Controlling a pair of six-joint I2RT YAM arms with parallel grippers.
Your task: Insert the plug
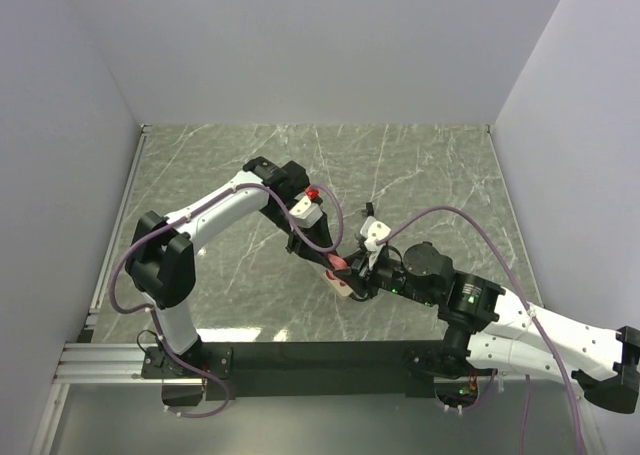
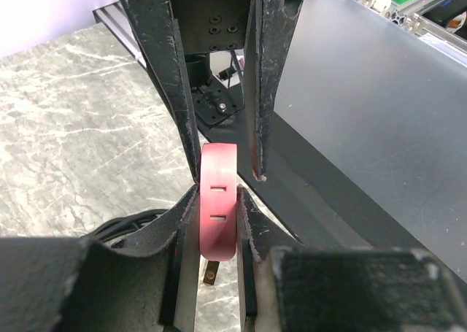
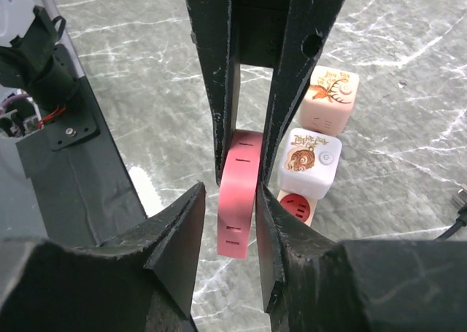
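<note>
A pink plug body (image 2: 218,201) with narrow slots on its face is clamped between my left gripper's (image 2: 217,193) fingers; a metal prong (image 2: 209,273) sticks out below it. In the right wrist view the same plug (image 3: 237,193) hangs between my right gripper's (image 3: 230,190) fingers, touching the right finger, with a gap to the left one. Just beyond lies a power strip with a red socket (image 3: 295,204). In the top view both grippers meet at the plug (image 1: 340,265) mid-table.
A white cube adapter with a tiger print (image 3: 310,160) and a pink cube with a deer print (image 3: 330,98) sit on the strip. A black cable (image 2: 124,222) lies on the marble. The black base rail (image 1: 320,357) runs along the near edge.
</note>
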